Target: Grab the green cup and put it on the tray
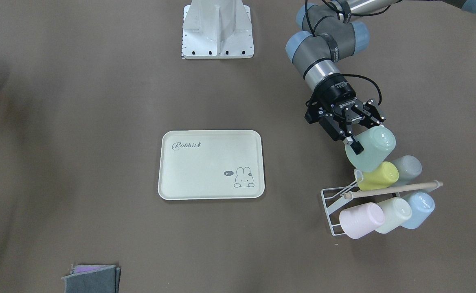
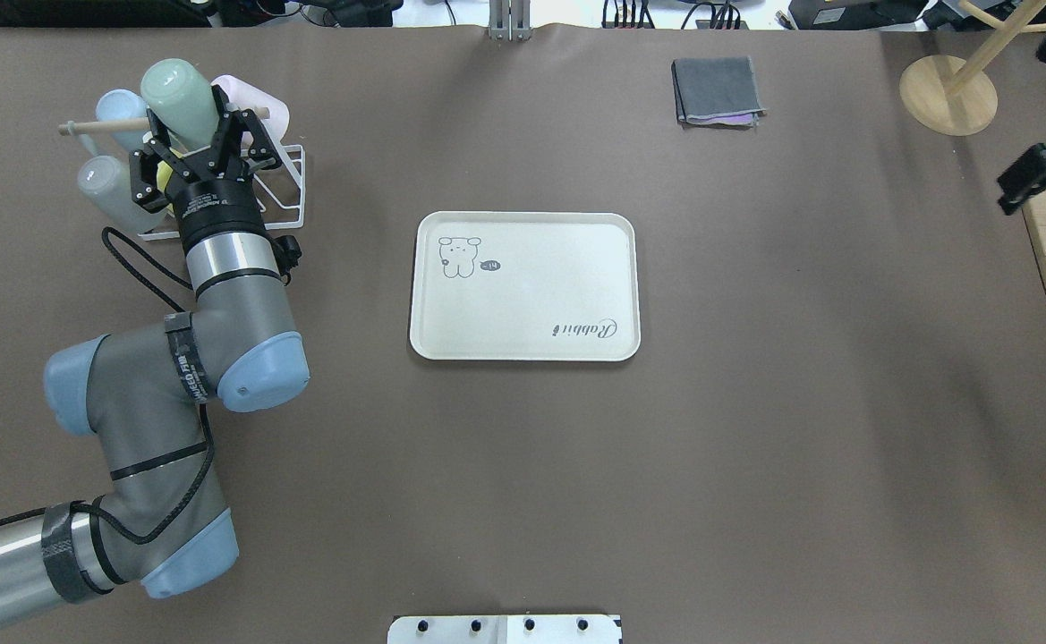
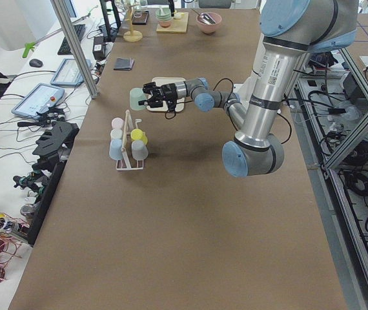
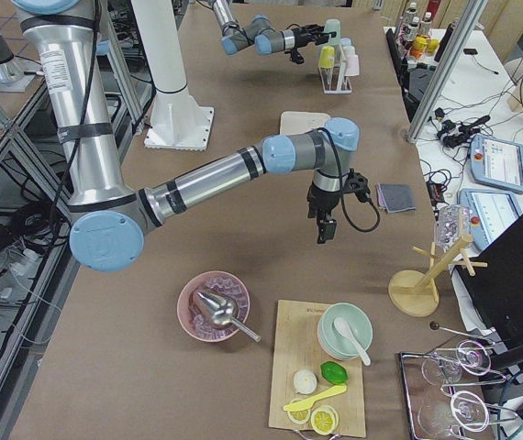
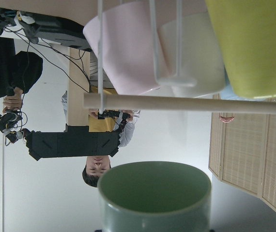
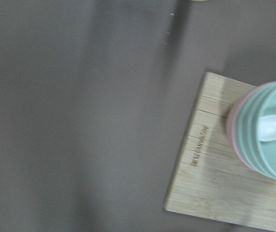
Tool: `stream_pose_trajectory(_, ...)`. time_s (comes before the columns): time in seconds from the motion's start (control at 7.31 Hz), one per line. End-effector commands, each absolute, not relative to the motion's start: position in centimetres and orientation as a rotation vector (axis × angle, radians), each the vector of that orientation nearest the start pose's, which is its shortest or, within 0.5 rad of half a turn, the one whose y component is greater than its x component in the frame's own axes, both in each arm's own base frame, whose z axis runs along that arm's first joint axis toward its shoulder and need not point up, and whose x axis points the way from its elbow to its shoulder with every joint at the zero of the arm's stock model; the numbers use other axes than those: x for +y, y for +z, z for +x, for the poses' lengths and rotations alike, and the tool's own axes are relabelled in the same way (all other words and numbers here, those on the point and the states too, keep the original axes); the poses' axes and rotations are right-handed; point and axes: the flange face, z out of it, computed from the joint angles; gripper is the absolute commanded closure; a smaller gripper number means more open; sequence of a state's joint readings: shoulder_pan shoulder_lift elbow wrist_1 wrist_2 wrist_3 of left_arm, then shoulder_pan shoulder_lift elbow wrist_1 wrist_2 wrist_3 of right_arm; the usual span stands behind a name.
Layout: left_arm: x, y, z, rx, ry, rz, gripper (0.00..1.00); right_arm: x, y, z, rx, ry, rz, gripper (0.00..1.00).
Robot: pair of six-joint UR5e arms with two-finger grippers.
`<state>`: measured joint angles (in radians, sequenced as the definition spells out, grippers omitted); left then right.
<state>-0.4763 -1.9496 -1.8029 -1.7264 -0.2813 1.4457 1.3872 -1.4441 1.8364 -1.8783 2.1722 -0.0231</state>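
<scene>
My left gripper point(image 1: 354, 140) is shut on the green cup point(image 1: 371, 149), a sage tumbler held upside down above the white wire cup rack point(image 1: 335, 207). In the overhead view the cup point(image 2: 175, 91) sticks out beyond the gripper point(image 2: 196, 134). The left wrist view looks into the cup's open mouth point(image 5: 155, 198). The cream "Rabbit" tray point(image 1: 211, 132) lies flat at the table's middle point(image 2: 523, 295) with nothing on it. My right gripper point(image 2: 1037, 172) hangs at the far right end; it is open.
The rack holds yellow-green point(image 1: 378, 176), grey point(image 1: 408, 167), pink point(image 1: 362, 219), cream point(image 1: 394, 213) and blue point(image 1: 420, 207) cups under a wooden rod point(image 1: 392, 190). A folded grey cloth point(image 2: 718, 89), a wooden stand point(image 2: 948, 94) and a cutting board point(image 6: 215, 169) with stacked bowls point(image 6: 268, 130) lie on the right.
</scene>
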Motion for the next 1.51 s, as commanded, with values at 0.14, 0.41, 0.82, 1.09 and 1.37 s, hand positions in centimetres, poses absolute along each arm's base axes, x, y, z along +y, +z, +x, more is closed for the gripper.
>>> stream_pose_trajectory(0.14, -44.8, 24.4, 39.3, -1.229, 1.439, 1.020, 0.92, -44.3, 60.6, 8.1, -0.591, -0.054, -0.066, 0.00)
stream_pose_trajectory(0.41, -45.0, 23.7, 42.2, -0.765, 1.212, 1.336, 0.93, -39.1, 64.9, 9.2, -0.608, -0.033, -0.012, 0.00)
stream_pose_trajectory(0.82, -46.0, 24.2, 50.6, 0.026, 0.842, 1.521, 0.93, -37.2, 66.1, 8.7, -0.658, 0.060, -0.015, 0.00)
stream_pose_trajectory(1.09, -46.1, 24.7, 55.0, 0.319, 0.710, 1.545, 0.93, -37.9, 65.7, 8.6, -0.661, 0.072, -0.011, 0.00)
stream_pose_trajectory(1.37, -44.9, 22.8, 57.0, 0.690, 0.612, 1.509, 0.93, -38.4, 65.5, 8.6, -0.660, 0.070, -0.003, 0.00)
